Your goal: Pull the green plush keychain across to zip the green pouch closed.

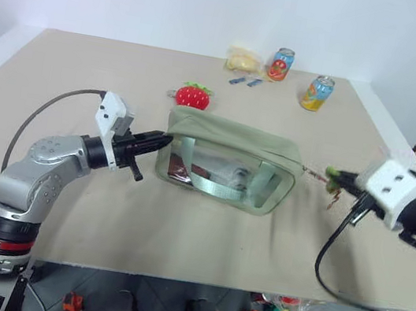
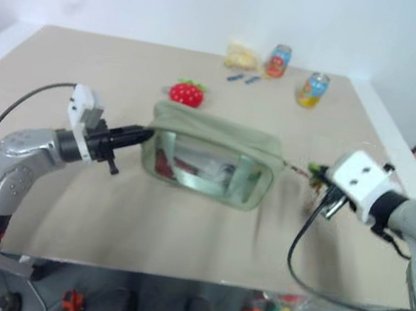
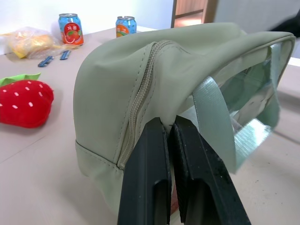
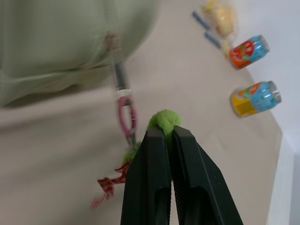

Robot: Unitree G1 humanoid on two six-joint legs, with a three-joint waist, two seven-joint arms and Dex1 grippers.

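The green pouch stands mid-table with its clear window side facing me. My left gripper is shut on the fabric at the pouch's left end, beside the zipper, whose teeth are joined there. My right gripper is to the right of the pouch, shut on the green plush keychain. A pink clip and the zipper pull stretch from the plush to the pouch's right end. A red ribbon hangs under the plush.
A red strawberry plush lies just behind the pouch's left end. Further back are a yellow bag, small blue pieces and two drink cans. The table's right edge is close to my right gripper.
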